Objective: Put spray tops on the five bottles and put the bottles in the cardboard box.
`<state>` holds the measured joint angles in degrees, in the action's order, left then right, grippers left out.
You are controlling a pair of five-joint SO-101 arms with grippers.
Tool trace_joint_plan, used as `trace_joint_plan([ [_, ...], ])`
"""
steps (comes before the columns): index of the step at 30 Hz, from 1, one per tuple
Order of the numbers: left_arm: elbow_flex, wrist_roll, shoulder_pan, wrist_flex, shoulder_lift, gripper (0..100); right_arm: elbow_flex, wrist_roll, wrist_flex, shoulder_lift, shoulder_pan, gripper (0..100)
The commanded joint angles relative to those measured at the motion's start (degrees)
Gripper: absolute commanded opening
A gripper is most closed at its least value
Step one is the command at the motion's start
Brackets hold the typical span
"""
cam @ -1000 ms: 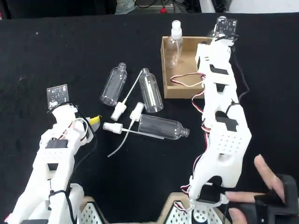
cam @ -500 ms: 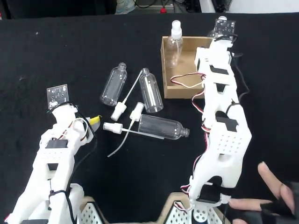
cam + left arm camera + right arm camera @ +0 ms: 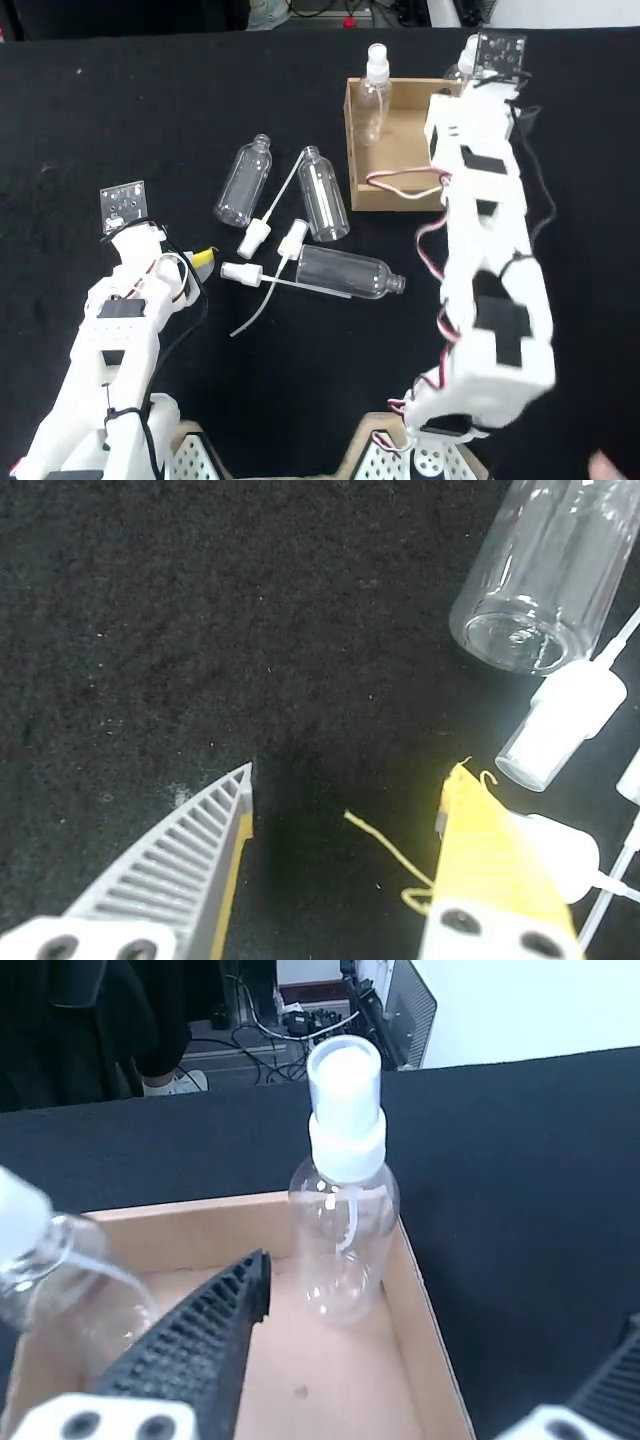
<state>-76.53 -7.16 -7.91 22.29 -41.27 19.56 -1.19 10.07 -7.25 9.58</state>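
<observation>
The cardboard box [image 3: 395,185] sits at the back of the table, with two capped bottles upright inside: one [image 3: 374,92] [image 3: 344,1225] at a far corner, the other [image 3: 455,70] [image 3: 50,1285] next to my right arm [image 3: 480,170]. My right gripper [image 3: 445,1295] hangs open over the box, holding nothing. Three uncapped bottles [image 3: 243,180] [image 3: 323,192] [image 3: 345,272] lie on the black table left of the box. Three loose spray tops [image 3: 255,238] [image 3: 292,238] [image 3: 242,272] lie among them. My left gripper [image 3: 345,790] [image 3: 200,258] is open just above the cloth, beside a bottle's base [image 3: 545,570] and a spray top [image 3: 560,725].
A black cloth [image 3: 120,110] covers the table, with empty stretches of cloth at the left and far right. A thin yellow thread [image 3: 395,855] lies between my left fingers. Cables and equipment stand beyond the table's back edge [image 3: 300,1020].
My right arm has swung to the right, its lower part most, with the gripper staying over the box. A person's hand at the front right has pulled away. The left arm has kept still.
</observation>
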Motion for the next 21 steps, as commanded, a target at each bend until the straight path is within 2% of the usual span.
trace_joint_plan([
  [1, 0.4, 0.35, 0.66, -1.32, -0.62, 29, 7.08, 0.53, 0.62, 12.53, -0.97, 48.0],
  [3, 0.4, 0.35, 0.66, -1.32, -0.62, 29, 11.74, 0.53, 3.96, 18.33, -1.05, 46.6],
  [9, 0.4, 0.44, 0.66, -1.32, -0.62, 29, 16.92, 0.18, 21.89, 36.88, -0.97, 28.1],
  [12, 0.4, 0.44, 0.66, -1.32, -0.62, 29, 18.15, 0.18, 30.07, 44.35, -1.85, 27.3],
  [17, 0.4, 0.44, 0.66, -1.32, -0.62, 29, 19.74, 0.09, 44.66, 53.14, -7.91, 27.2],
  [21, 0.4, 0.44, 0.4, -1.41, -0.62, 29, 21.23, -1.58, 50.02, 54.37, -13.98, 27.0],
])
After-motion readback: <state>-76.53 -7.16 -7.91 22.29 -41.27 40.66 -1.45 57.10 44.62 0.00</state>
